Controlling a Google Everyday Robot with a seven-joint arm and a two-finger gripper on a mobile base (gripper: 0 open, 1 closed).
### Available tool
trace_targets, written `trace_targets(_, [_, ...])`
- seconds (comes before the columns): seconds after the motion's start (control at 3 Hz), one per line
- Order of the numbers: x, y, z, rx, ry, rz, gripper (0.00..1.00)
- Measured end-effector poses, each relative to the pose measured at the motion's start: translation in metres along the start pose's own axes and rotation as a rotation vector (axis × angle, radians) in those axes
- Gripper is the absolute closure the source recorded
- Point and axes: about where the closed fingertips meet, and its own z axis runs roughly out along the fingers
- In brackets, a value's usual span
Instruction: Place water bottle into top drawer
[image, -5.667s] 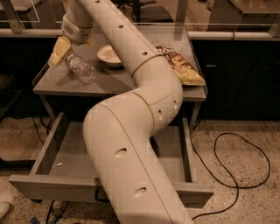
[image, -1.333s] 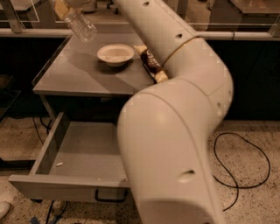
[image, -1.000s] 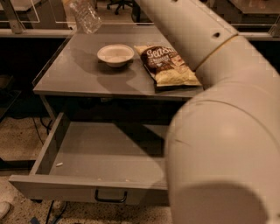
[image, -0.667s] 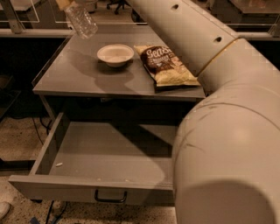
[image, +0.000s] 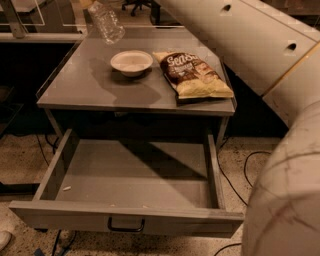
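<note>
The water bottle, clear and crinkled, hangs tilted in the air over the table's back left corner. My gripper shows only as a yellowish finger tip at the top edge, closed on the bottle's upper end. The top drawer is pulled wide open below the tabletop, with its dark handle at the front centre. Only a few small crumbs lie inside it. My pale arm runs across the upper right and fills the lower right corner.
A white bowl stands on the grey tabletop, just right of and below the bottle. A bag of chips lies to the bowl's right. Black cables lie on the speckled floor to the right of the drawer.
The bottle has been lifted off the tabletop and now hangs high at the back left. My arm has swung right, uncovering the open drawer and the chip bag.
</note>
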Motion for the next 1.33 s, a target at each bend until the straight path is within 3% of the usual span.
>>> trace_targets(0.67, [0.032,0.004,-0.049,0.064,0.048,0.038,1.00])
trace_targets(1.0, [0.032,0.004,-0.049,0.064,0.048,0.038,1.00])
trace_targets(1.33, [0.050,0.017,-0.064,0.024,0.088,0.036,1.00])
